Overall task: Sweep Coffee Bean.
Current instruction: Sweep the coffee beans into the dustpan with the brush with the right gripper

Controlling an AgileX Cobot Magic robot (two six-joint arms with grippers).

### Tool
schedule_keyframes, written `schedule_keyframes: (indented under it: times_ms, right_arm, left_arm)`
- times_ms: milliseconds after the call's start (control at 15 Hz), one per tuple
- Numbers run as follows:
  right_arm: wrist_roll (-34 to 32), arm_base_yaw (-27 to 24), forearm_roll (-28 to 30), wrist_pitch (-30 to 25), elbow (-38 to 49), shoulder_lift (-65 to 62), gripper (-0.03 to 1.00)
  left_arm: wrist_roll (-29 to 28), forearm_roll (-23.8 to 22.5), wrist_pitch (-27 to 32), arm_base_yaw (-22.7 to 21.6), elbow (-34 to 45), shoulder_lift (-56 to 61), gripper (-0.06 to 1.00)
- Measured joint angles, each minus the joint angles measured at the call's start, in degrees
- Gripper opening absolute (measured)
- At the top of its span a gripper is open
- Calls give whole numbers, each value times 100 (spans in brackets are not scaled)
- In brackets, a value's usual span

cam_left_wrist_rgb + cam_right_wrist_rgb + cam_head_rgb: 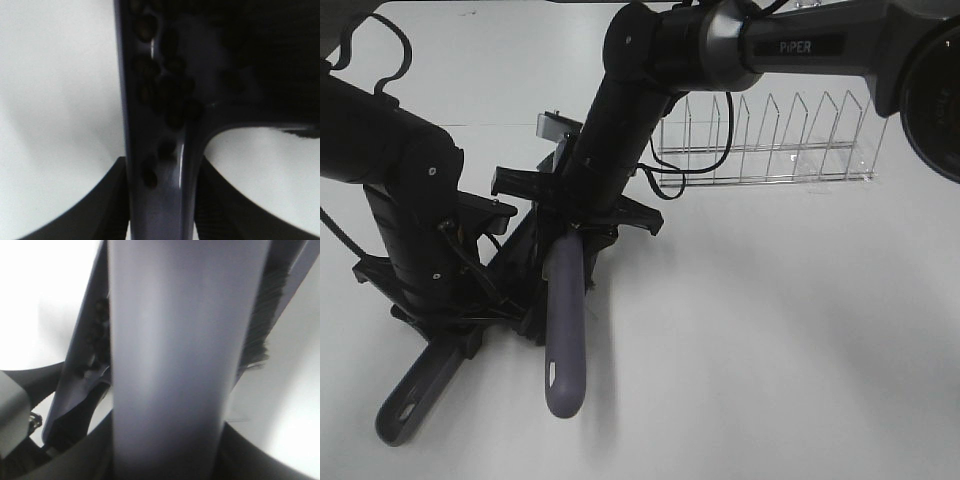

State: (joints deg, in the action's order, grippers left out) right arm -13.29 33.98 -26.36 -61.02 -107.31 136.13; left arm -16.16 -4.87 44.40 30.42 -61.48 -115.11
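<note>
My left gripper (455, 335) is shut on the dark purple-grey dustpan's handle (405, 408), which points toward the table's front left. In the left wrist view the dustpan (160, 210) runs between my fingers (107, 200), and several coffee beans (170, 95) lie inside the pan near the handle. My right gripper (575, 225) is shut on the brush, whose lilac handle (565, 335) hangs toward the front. The right wrist view shows the brush handle (170, 365), its black bristles (260, 325), and beans (92, 365) in the dustpan (75, 385) beside it. The pan's mouth is hidden under the arms.
A metal wire rack (770, 140) stands at the back right of the white table (780, 330). The two arms are close side by side over the left-centre of the table.
</note>
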Motion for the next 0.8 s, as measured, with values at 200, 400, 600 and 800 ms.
schedule_keyframes:
  times_ms: [200, 400, 600, 800]
  right_arm:
    - [120, -126, -189, -34, -246, 0, 31]
    - [143, -195, -172, -309, -458, 0, 31]
    - [189, -212, 315, -814, -928, 0, 31]
    - [183, -212, 1112, -882, -1306, -6, 31]
  left_arm:
    - [0, 0, -11, 0, 0, 0, 33]
    - [17, 6, -29, 0, 0, 0, 33]
    - [17, 6, -29, 0, 0, 0, 33]
    - [17, 11, -40, 0, 0, 0, 33]
